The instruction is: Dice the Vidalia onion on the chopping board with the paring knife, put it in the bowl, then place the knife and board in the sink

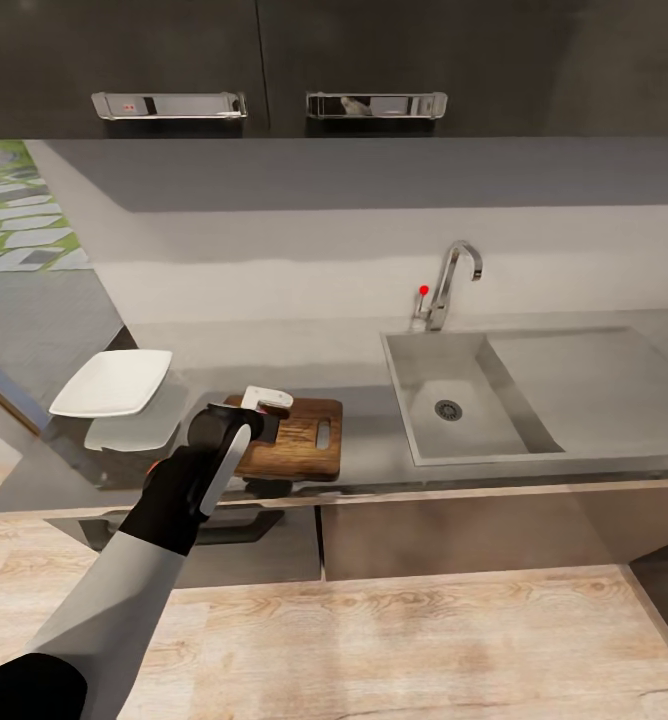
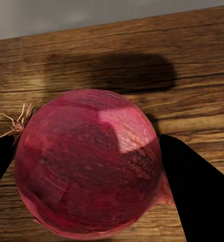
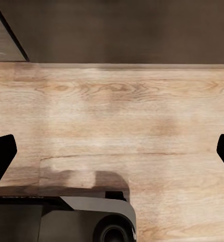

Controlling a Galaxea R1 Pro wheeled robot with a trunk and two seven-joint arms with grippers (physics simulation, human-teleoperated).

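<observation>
Soft even light; onion (image 2: pixel 86 164) glare, shadow behind.

text: none legible | labels: none | signs: none

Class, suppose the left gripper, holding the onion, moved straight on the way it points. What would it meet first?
The left gripper, holding the onion, would probably meet the chopping board; the gap between them is unclear.

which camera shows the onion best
The left wrist view: the red-skinned onion sits large between the left pincer fingers, over the chopping board, with its dry root tuft visible. In the head view, the left pincer over the board hides the onion. The right wrist view looks down at the wood floor.
</observation>
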